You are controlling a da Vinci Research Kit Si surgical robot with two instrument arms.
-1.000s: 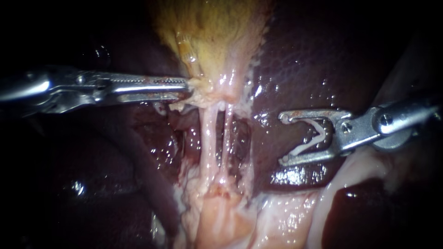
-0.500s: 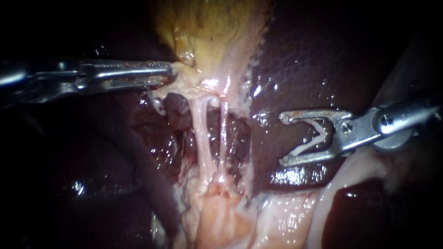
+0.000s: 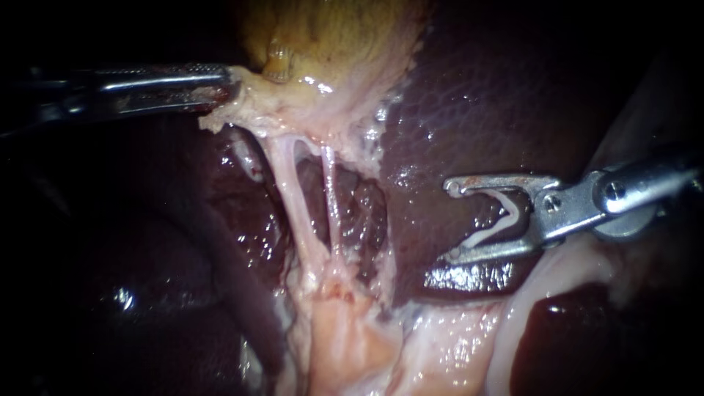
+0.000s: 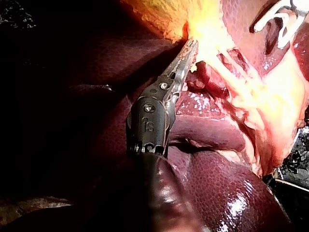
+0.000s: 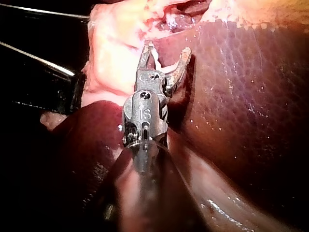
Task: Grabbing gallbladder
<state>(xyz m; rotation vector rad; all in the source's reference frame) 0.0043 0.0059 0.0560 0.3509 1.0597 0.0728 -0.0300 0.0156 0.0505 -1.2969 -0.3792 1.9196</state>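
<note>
The yellow gallbladder [image 3: 337,37] hangs at the top of the endoscope view. My left instrument [image 3: 220,89] comes in from the left, its jaws shut on the pale lower edge of the gallbladder and drawing it leftward. In the left wrist view my left instrument [image 4: 192,48] bites the same yellow tissue. Below the grip, the left tube [image 3: 290,198] and the right tube [image 3: 331,209] run taut and slanted. My right instrument [image 3: 449,221] stands over the liver to the right, apart from the tubes, its wide jaws holding a white clip [image 3: 499,224]. In the right wrist view my right instrument [image 5: 164,53] carries that clip [image 5: 155,60].
Dark red liver [image 3: 499,95] surrounds the gallbladder and lies under the right instrument. Pale fatty tissue [image 3: 352,337] spreads below where the tubes join. A dark shaft [image 5: 38,77] crosses beside the right instrument in its wrist view.
My left instrument has moved up and to the left with the gallbladder's edge in its jaws, stretching and slanting the two tubes. The right instrument has stayed put.
</note>
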